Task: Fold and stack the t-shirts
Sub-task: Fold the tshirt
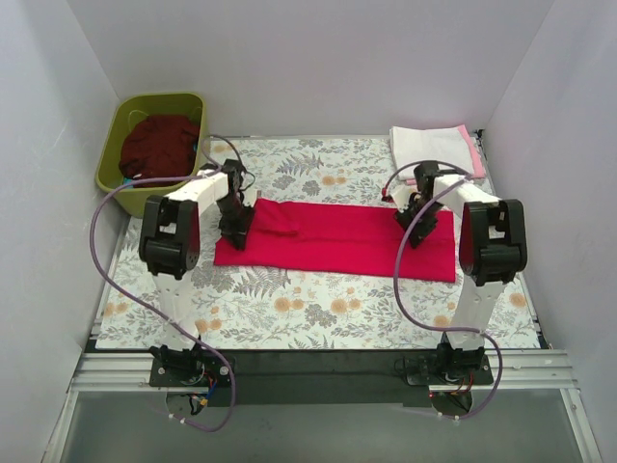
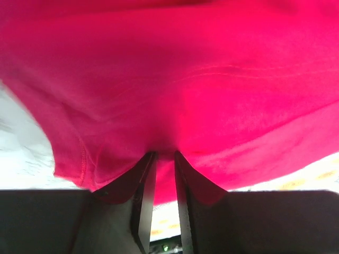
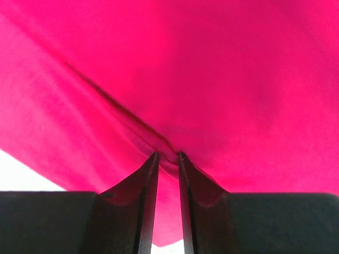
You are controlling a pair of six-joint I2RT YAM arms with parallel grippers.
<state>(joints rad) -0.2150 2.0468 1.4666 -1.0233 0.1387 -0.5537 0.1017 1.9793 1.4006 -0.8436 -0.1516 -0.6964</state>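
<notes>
Red shirt point(image 1: 337, 236) lies as a long flat band across the middle of the table cloth point(image 1: 318, 299), already folded lengthwise, and I have one end in each hand. Left gripper point(image 2: 164, 156): jaws nearly together with only a slit between them, a pucker of red cloth nipped at the tips, near the left end. Right gripper point(image 3: 168, 156): the same narrow stance, with a crease of the shirt running straight into the tips near the right end. Both bites look shallow. Risk one: I hold only the top layer, so on lifting the band would open and the fold be lost. I cannot tell from either wrist view how many layers sit between the jaws. Risk two: one pinch slips before the other, the shirt swings from a single end and lands skewed. Risk three: a tip has also caught the table cloth underneath and drags it along; the cloth under the shirt is hidden. Risk four: the right arm's cable point(image 1: 400, 280) loops over the shirt and could brush it out of line. White shirt point(image 1: 429, 145) on the pink shirt point(image 1: 472, 145) waits at the far right; maroon shirt point(image 1: 159, 145) sits in the tub point(image 1: 116, 145).
</notes>
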